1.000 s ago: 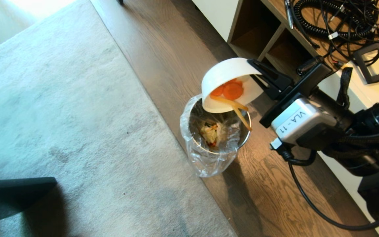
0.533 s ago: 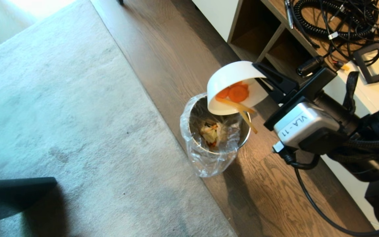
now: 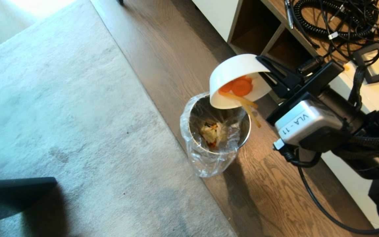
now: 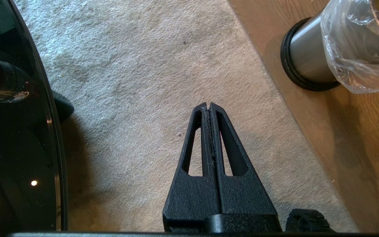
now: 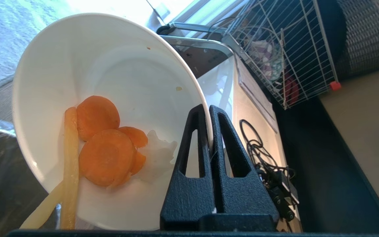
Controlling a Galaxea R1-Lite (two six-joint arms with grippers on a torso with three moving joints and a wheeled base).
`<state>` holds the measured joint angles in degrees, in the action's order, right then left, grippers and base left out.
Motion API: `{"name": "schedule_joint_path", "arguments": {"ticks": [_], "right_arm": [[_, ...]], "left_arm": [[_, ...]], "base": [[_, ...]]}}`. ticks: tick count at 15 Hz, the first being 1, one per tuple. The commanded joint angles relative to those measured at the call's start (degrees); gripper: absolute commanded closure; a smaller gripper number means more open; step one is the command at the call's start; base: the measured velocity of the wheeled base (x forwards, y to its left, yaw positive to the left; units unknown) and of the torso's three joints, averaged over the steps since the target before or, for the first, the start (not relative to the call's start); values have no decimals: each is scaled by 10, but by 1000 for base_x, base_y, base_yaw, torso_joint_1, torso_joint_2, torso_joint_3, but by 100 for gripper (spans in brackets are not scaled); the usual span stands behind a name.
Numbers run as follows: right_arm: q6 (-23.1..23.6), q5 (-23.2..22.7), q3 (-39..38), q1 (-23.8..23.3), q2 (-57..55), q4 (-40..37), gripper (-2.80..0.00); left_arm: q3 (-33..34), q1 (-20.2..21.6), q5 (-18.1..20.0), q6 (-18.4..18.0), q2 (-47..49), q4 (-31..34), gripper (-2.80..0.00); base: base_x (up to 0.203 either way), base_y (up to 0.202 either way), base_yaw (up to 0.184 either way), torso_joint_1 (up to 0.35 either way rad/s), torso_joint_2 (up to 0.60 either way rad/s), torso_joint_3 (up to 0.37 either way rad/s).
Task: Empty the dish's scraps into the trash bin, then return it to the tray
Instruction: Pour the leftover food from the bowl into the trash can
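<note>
My right gripper [image 3: 262, 62] is shut on the rim of the white dish [image 3: 234, 67], one finger inside and one outside. The dish hangs steeply tilted over the far right edge of the trash bin [image 3: 192, 138], a metal bin lined with a clear bag. The scraps cling inside the dish: orange slices [image 3: 241, 86] stay on the wall, and pale yellow strips [image 3: 250, 112] dangle over the low rim. The right wrist view shows the gripper [image 5: 208, 108], the dish [image 5: 110, 62], the slices [image 5: 105, 156] and the strips [image 5: 70, 158]. My left gripper [image 4: 209, 105] hangs shut and empty over the rug. The tray is out of view.
The bin [image 4: 308, 62] stands on wooden floor at the edge of a grey rug [image 3: 61, 108] and holds older scraps [image 3: 211, 133]. A shelf unit with cables [image 3: 334, 19] is close behind my right arm. A round black tabletop [image 4: 12, 131] lies beside the left gripper.
The right gripper has shifted the dish a little up and to the right. The yellow strips still hang about as far over the rim; the orange slices still cling inside.
</note>
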<state>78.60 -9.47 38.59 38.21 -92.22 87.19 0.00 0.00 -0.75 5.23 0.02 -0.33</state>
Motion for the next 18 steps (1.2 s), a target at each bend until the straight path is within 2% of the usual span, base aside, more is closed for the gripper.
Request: {"name": "schedule_joint_path", "arguments": {"ticks": [1, 8, 15, 18], "right_arm": [[6, -1, 21, 1, 0, 26, 0], [8, -5, 32, 20, 18, 26, 0], [10, -75, 54, 21, 35, 26, 0], [24, -86, 58, 21, 39, 26, 0]], "left_arm": [[0, 0, 0, 0, 0, 0, 0], [0, 0, 0, 0, 0, 0, 0], [0, 0, 0, 0, 0, 0, 0], [0, 0, 0, 0, 0, 0, 0]], "base": [[0, 0, 0, 0, 0, 0], [0, 0, 0, 0, 0, 0], [0, 0, 0, 0, 0, 0], [0, 0, 0, 0, 0, 0]]}}
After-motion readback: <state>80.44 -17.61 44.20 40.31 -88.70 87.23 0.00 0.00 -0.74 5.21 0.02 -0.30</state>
